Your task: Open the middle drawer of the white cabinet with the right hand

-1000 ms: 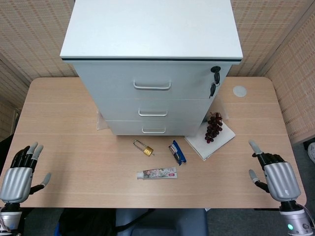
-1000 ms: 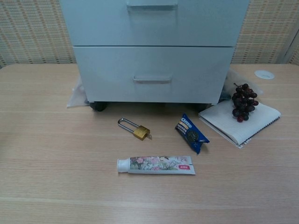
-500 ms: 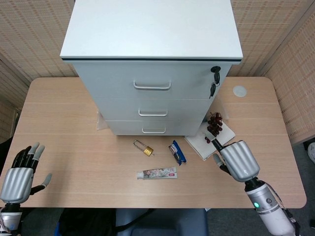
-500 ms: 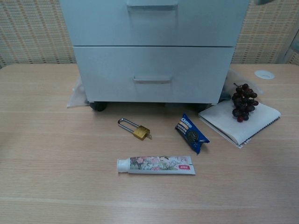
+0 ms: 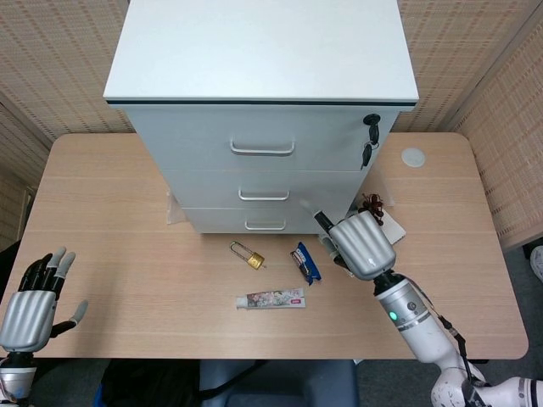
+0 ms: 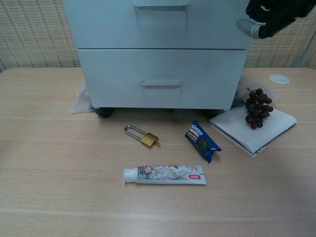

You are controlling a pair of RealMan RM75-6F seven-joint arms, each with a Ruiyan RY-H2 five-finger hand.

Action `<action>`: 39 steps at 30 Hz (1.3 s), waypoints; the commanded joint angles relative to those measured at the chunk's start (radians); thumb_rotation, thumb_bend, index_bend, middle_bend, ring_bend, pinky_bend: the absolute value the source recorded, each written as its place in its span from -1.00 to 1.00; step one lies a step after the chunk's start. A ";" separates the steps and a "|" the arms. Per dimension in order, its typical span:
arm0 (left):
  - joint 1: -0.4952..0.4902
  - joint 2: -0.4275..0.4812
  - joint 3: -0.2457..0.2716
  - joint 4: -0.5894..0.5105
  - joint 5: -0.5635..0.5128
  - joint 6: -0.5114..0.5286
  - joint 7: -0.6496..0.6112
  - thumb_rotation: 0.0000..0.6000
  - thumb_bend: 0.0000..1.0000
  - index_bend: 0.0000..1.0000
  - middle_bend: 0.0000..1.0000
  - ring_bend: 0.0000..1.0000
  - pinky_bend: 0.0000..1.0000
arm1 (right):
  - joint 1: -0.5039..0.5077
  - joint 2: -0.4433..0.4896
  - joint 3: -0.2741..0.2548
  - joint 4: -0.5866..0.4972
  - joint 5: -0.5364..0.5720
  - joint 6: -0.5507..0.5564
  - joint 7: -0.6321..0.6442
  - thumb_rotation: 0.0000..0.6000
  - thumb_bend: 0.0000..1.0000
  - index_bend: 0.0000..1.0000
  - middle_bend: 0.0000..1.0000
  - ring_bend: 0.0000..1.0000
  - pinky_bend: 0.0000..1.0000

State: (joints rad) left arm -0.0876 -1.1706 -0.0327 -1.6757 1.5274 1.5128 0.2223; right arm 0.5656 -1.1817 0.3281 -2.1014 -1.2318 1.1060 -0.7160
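The white cabinet [image 5: 263,51] stands at the back of the table with three shut drawers. The middle drawer handle [image 5: 264,196] lies between the top handle [image 5: 262,149] and the bottom handle [image 5: 265,225]; the chest view shows the middle drawer handle [image 6: 160,6] at its top edge. My right hand [image 5: 361,244] hangs raised in front of the cabinet's lower right corner, right of the handles and apart from them, fingers partly curled, one pointing toward the cabinet, and holding nothing. The chest view shows this right hand [image 6: 271,17] at the top right. My left hand [image 5: 34,305] is open at the table's front left.
In front of the cabinet lie a brass padlock [image 5: 247,255], a blue biscuit packet [image 5: 306,262] and a toothpaste tube [image 5: 271,298]. Dark grapes [image 6: 257,107] sit on a white notebook [image 6: 256,129] beside the cabinet. Keys [image 5: 369,140] hang from the top drawer's lock.
My right hand has lifted from the table's front right edge and travelled left and forward, up to the cabinet's lower right corner. The left hand has barely moved.
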 commanded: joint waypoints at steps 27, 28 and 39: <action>0.001 -0.001 0.001 0.013 -0.016 -0.011 -0.005 1.00 -0.38 -0.97 -1.00 -1.00 -0.81 | 0.261 -0.097 0.003 0.129 0.243 -0.024 -0.061 1.00 -0.07 -0.58 0.77 0.88 0.95; 0.001 -0.001 0.001 0.014 -0.016 -0.011 -0.005 1.00 -0.38 -0.97 -1.00 -1.00 -0.81 | 0.265 -0.097 -0.001 0.129 0.243 -0.022 -0.062 1.00 -0.07 -0.58 0.77 0.88 0.95; -0.002 -0.005 0.001 0.017 -0.014 -0.013 -0.005 1.00 -0.38 -0.97 -1.00 -1.00 -0.81 | 0.273 -0.071 -0.060 0.072 0.218 0.018 -0.095 1.00 -0.07 -0.58 0.77 0.88 0.95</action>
State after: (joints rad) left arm -0.0898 -1.1755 -0.0322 -1.6591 1.5135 1.4995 0.2170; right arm 0.8389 -1.2565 0.2735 -2.0223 -1.0094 1.1185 -0.8065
